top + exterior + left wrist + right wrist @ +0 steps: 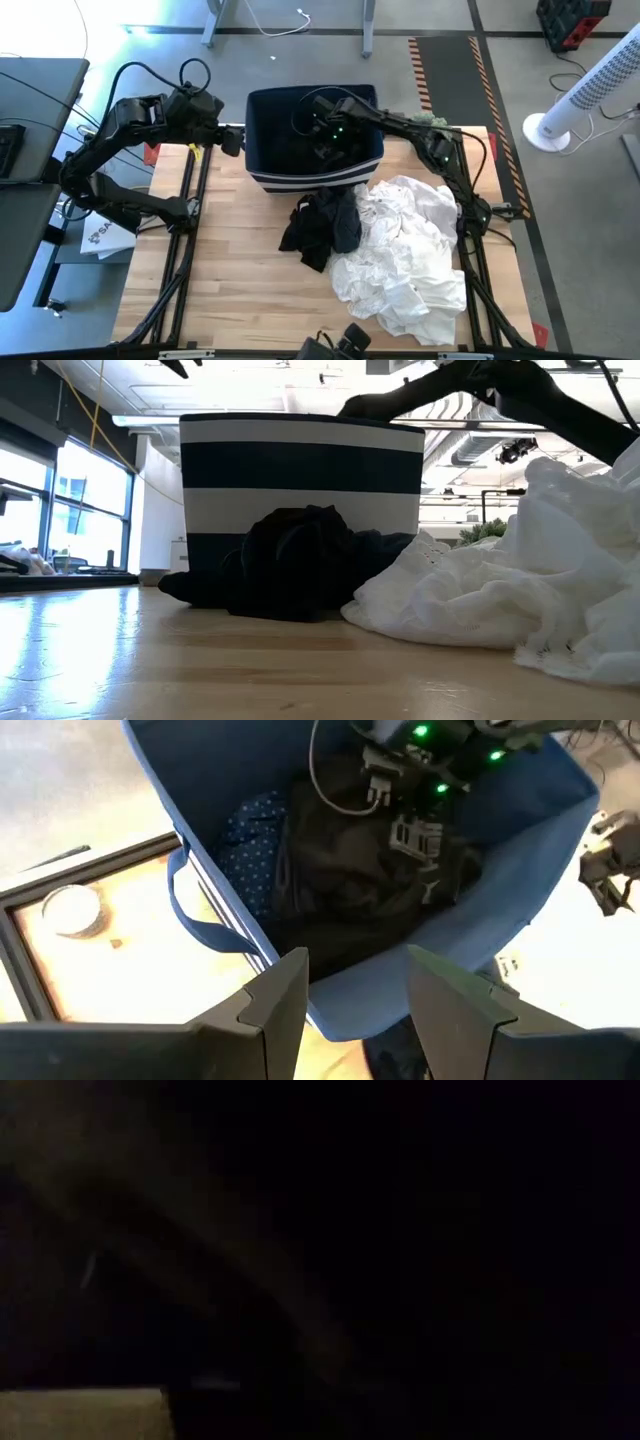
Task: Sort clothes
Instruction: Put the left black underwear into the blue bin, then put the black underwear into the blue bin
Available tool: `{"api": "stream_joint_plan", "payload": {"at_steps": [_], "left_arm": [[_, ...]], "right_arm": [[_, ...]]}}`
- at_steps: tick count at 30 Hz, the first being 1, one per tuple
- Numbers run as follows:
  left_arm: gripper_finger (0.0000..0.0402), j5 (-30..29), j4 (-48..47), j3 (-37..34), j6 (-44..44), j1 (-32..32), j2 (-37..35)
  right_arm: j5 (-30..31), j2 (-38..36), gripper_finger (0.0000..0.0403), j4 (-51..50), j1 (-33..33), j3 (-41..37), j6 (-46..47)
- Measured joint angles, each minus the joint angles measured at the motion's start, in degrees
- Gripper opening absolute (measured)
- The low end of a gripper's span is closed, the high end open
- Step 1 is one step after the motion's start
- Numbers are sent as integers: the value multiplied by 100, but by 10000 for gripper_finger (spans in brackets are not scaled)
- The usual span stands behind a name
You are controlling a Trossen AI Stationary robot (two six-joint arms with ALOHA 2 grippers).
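A navy bin with white stripes point(262, 172) stands at the table's far middle. Inside it lie a black garment point(350, 890) and a navy garment with pale speckles point(250, 840). My right gripper point(325, 145) reaches down into the bin over the black garment and also shows in the left wrist view point(415, 835). My left gripper point(235, 140) is open and empty beside the bin's left wall, and its own wrist view point(355, 965) looks into the bin. A black pile point(320, 225) lies on the table against the bin's near side. A large white heap point(410, 250) lies to the right of the black pile.
In the low view the black pile point(290, 565) and the white heap point(500, 600) lie in front of the bin point(300, 470). Bare wood point(240, 280) shows at the table's near left. A white fan point(590, 90) stands on the floor beyond the table's right edge.
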Motion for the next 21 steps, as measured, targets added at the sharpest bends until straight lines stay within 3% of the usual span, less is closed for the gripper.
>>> {"api": "stream_joint_plan", "payload": {"at_steps": [5, 13, 21], "left_arm": [[158, 0, 4, 0, 90, 0, 9], [158, 0, 9, 0, 206, 0, 9], [158, 37, 9, 0, 603, -76, 9]], "right_arm": [[516, -851, 193, -135, 45, 178, 5], [501, -2421, 193, -249, 638, 182, -128], [-850, -3025, 193, -287, 2296, 184, -774]]}}
